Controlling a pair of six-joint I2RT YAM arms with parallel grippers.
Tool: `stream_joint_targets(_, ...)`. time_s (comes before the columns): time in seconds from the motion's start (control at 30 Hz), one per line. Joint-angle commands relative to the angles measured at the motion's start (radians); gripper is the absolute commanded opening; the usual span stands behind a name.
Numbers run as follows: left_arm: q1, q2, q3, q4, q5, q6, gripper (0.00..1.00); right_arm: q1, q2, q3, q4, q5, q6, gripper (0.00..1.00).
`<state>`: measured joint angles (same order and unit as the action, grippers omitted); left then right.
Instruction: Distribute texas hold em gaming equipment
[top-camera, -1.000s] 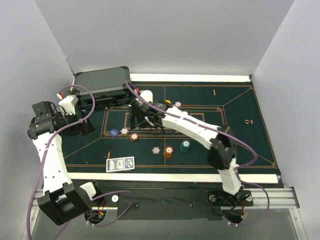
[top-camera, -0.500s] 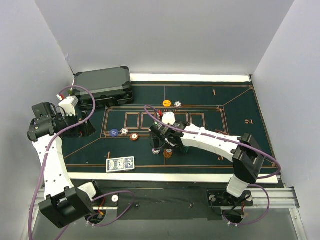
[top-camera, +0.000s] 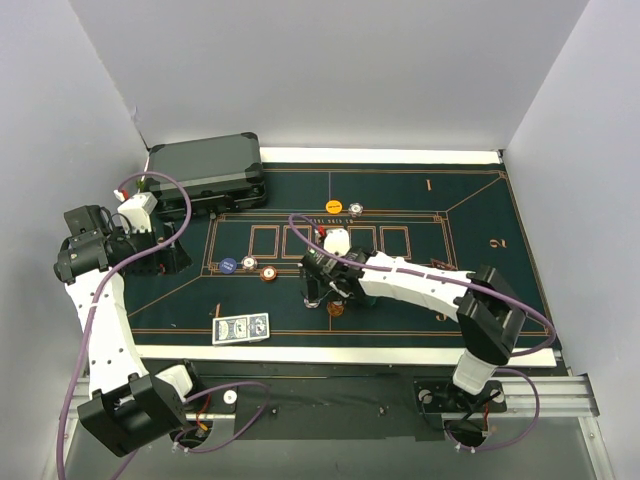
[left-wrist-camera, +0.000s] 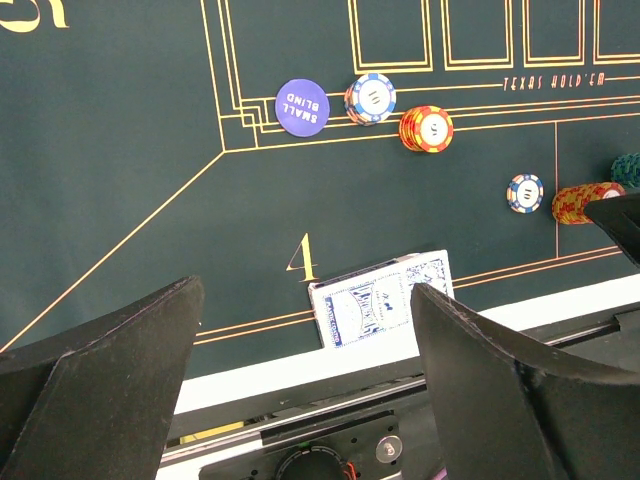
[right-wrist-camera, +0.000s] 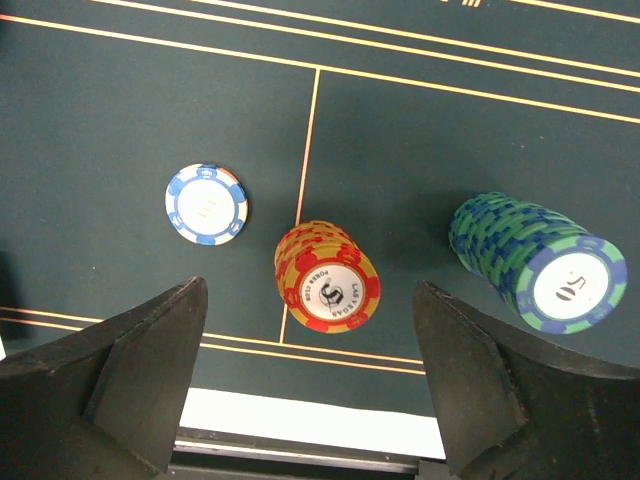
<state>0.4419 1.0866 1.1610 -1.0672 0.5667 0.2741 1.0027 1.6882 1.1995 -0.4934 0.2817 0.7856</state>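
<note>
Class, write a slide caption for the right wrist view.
Open right claw frames a red-yellow chip stack, between a blue-white chip and a green-blue stack.

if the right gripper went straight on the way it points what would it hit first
Most likely the red-and-yellow chip stack, which sits centred in front of the open right gripper in the wrist view. The blue-white chip and the green stack lie off to the sides. How far off the stack is stays unclear.

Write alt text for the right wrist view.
The open right pincer hovers over a red-and-yellow poker chip stack on dark green felt. A single blue-and-white chip lies left of it; a leaning green-and-blue chip stack stands right.
</note>
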Motion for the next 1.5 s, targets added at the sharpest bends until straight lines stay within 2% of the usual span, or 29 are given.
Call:
stream_joint_targets(0.0,0.009,-0.004,0.037,0.004,0.032,0.01,0.96,0.001,0.036,-0.011,0.022,0.002,0.015,0.75)
stream_joint_targets(0.13,0.009,-0.004,0.031,0.007,0.029,0.011,0.96,-0.007,0.063,-0.008,0.032,-0.006,0.014,0.68)
stream_joint_targets(0.53,0.008,0.006,0.028,0.016,0.027,0.013,0.96,-0.024,0.096,-0.057,0.065,-0.019,0.02,0.66)
stream_joint_targets(0.83,0.008,0.002,0.02,0.021,0.022,0.014,0.96,-0.029,0.091,-0.074,0.078,-0.024,0.018,0.51)
stream_joint_targets(1.27,0.009,0.001,0.011,0.024,0.018,0.014,0.96,-0.026,0.062,-0.078,0.073,-0.024,0.017,0.39)
stream_joint_targets(1.47,0.008,0.001,0.005,0.029,0.025,0.011,0.96,-0.024,0.033,-0.055,0.047,-0.021,0.007,0.37)
